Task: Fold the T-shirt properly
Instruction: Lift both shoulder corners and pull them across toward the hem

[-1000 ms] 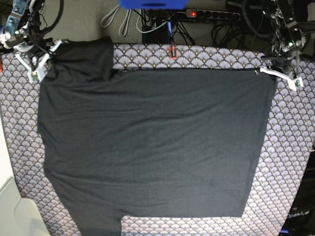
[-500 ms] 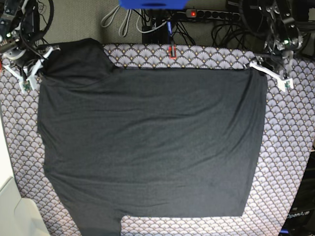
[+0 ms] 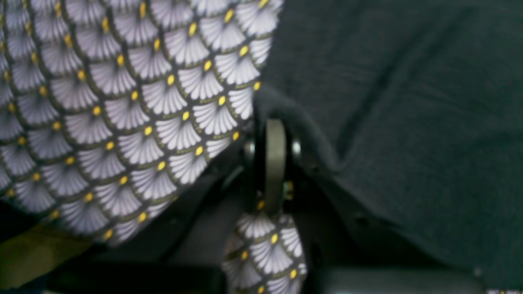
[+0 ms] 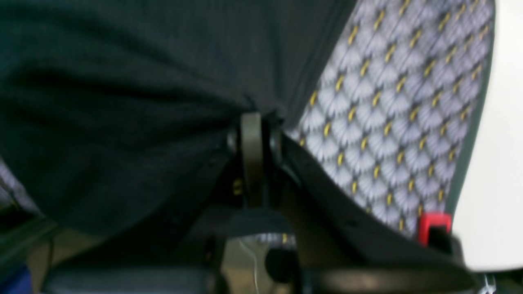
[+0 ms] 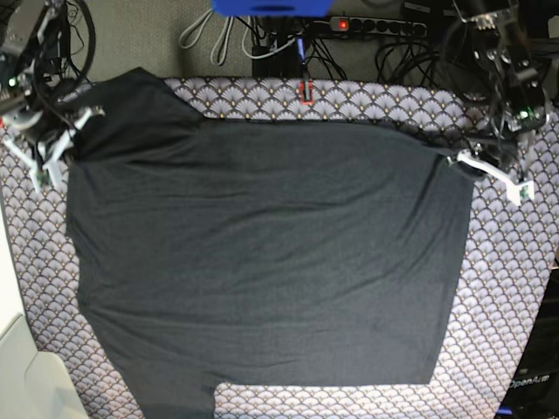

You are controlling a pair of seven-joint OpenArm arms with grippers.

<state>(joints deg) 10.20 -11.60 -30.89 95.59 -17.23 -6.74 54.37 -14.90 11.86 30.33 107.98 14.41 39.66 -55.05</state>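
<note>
The dark charcoal T-shirt [image 5: 262, 253] lies spread across the patterned table, one sleeve at the far left and another running off the near edge. My left gripper [image 5: 460, 160] is shut on the shirt's far right corner, which is lifted a little and puckered. The left wrist view shows that gripper [image 3: 273, 126] pinching the cloth edge of the T-shirt [image 3: 408, 102]. My right gripper [image 5: 72, 133] is shut on the far left sleeve. The right wrist view is blurred, with the gripper [image 4: 252, 120] clamped on bunched T-shirt cloth [image 4: 122, 81].
The table wears a fan-patterned cloth [image 5: 515, 288]. A red clip [image 5: 306, 90] sits at its far edge. Beyond it are a power strip [image 5: 376, 24], cables [image 5: 210, 35] and a blue object [image 5: 271, 7]. A white surface [image 5: 26, 375] borders the near left corner.
Both grippers have come toward the near side with the cloth they hold. The far right corner has been drawn inward and nearer; the left sleeve has shifted left and narrowed to a peak at its far edge.
</note>
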